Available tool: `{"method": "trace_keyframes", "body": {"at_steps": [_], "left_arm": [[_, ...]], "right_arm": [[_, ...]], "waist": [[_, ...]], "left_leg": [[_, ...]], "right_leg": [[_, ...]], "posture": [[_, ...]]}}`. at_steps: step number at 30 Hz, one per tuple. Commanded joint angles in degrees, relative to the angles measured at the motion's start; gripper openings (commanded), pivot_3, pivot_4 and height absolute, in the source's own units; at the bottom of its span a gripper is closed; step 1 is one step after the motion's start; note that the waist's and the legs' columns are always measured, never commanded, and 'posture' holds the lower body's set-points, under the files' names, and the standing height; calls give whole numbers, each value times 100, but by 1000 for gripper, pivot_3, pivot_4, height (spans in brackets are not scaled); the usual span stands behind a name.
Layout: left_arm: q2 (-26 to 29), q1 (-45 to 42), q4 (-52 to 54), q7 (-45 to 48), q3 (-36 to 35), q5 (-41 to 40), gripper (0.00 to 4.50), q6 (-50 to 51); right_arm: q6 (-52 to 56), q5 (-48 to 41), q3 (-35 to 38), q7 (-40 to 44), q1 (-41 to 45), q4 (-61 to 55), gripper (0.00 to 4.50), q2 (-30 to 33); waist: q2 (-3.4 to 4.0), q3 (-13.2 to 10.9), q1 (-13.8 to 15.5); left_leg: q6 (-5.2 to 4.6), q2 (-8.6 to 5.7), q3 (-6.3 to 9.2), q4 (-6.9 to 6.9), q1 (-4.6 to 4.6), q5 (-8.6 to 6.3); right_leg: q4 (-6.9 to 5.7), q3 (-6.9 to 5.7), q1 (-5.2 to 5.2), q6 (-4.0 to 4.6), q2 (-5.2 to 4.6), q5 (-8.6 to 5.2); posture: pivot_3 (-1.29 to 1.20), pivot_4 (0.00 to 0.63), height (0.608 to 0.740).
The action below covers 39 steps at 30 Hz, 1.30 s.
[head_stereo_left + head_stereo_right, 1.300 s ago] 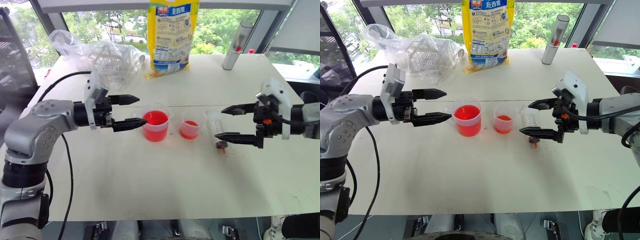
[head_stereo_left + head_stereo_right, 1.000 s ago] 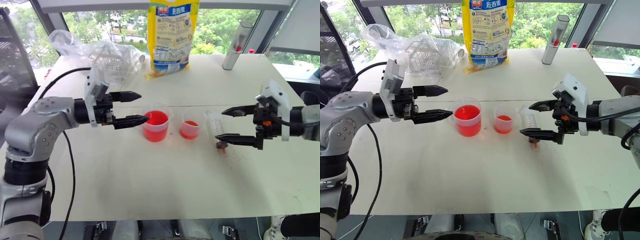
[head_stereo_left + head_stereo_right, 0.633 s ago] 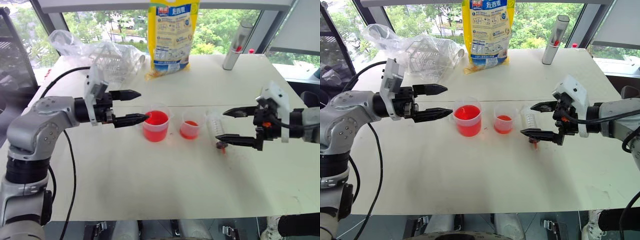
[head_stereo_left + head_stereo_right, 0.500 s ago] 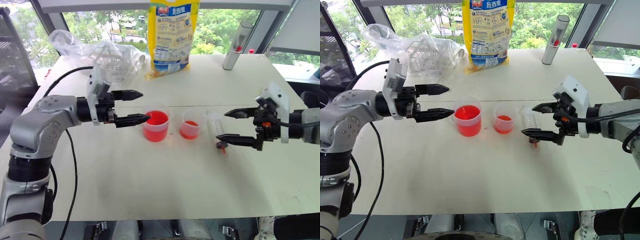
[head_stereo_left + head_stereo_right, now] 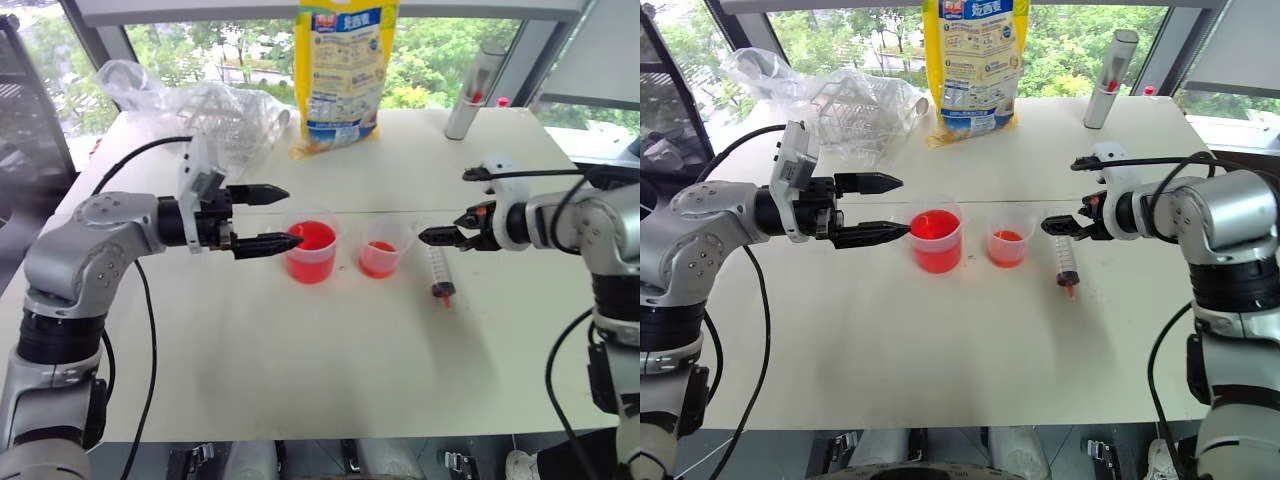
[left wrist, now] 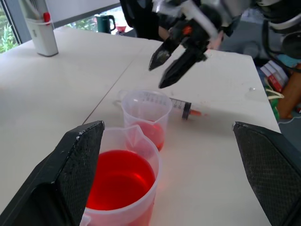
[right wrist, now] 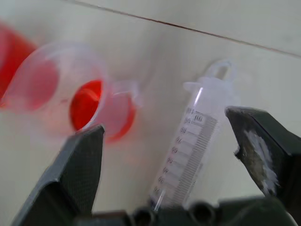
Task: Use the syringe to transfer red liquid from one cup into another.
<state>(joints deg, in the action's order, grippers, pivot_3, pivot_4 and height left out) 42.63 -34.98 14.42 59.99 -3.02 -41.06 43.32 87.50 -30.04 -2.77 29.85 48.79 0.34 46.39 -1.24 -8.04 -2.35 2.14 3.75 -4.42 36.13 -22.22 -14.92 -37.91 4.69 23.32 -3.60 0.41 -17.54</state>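
Both claws agape; right claw [image 5: 1052, 228] above syringe [image 5: 1067, 258], untouched.

The right gripper [image 5: 447, 236] now sits higher and further left in the frame, rolled and tipped down over the syringe [image 5: 437, 268], which lies uncovered at centre right.

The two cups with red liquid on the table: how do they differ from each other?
The left cup is wider than the right cup. The left cup is about half full of red liquid; the right cup has only a shallow layer at its bottom. Both are clear plastic and stand upright on the table.
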Motion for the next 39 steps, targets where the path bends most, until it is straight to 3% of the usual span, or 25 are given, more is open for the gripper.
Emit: {"method": "trace_keyframes", "body": {"at_steps": [1, 20, 23, 26, 28, 36, 39], "left_arm": [[57, 79, 274, -82, -167, -94, 4500, 2], [171, 499, 789, -613, -439, -374, 4500, 180], [182, 489, 780, -640, -432, -369, 4500, 164], [181, 469, 763, -651, -416, -364, 4500, 148], [175, 439, 738, -652, -392, -351, 4500, 138], [167, 307, 641, -618, -322, -292, 4500, 102], [192, 297, 589, -585, -333, -255, 4500, 62]], "right_arm": [[297, 325, -115, -252, 327, 670, 4473, -144], [-666, 1234, -1085, 151, 1010, 3083, 4473, -983], [-686, 1294, -1193, 280, 992, 3092, 3662, -1014], [-672, 1336, -1250, 370, 932, 3006, 2157, -1042], [-673, 1371, -1273, 398, 897, 2961, 1425, -1073], [-486, 1426, -1033, 310, 787, 2471, 1415, -912], [-860, 1510, -726, 195, 608, 1809, 1415, -618]], "waist": [[1, 0, 24], [-5, 6, -45], [-5, 6, -47], [-5, 6, -51], [-5, 6, -57], [-8, 7, -108], [-5, 6, -98]], "left_leg": [[0, 0, 0, -1, -4, 0], [-1, -4, -1, 5, 0, -1], [-1, -4, -1, 6, 3, -1], [-1, -3, 0, 4, 4, -1], [-1, -2, 0, 4, 4, -1], [-1, -1, 4, 0, 4, -1], [-1, -2, 4, -2, 1, -1]], "right_leg": [[1, 0, 4, 0, 0, 0], [-4, 0, 2, -3, 15, 2], [-4, 0, -1, -3, 15, 2], [-4, 0, -1, -2, 16, 2], [-4, 0, -1, -2, 17, 2], [-4, 0, -1, -2, 17, 1], [-3, 0, 2, -2, 16, 1]], "posture": [[0, 150, 740], [0, 150, 740], [0, 150, 740], [0, 150, 740], [0, 150, 740], [0, 150, 740], [0, 150, 740]]}}
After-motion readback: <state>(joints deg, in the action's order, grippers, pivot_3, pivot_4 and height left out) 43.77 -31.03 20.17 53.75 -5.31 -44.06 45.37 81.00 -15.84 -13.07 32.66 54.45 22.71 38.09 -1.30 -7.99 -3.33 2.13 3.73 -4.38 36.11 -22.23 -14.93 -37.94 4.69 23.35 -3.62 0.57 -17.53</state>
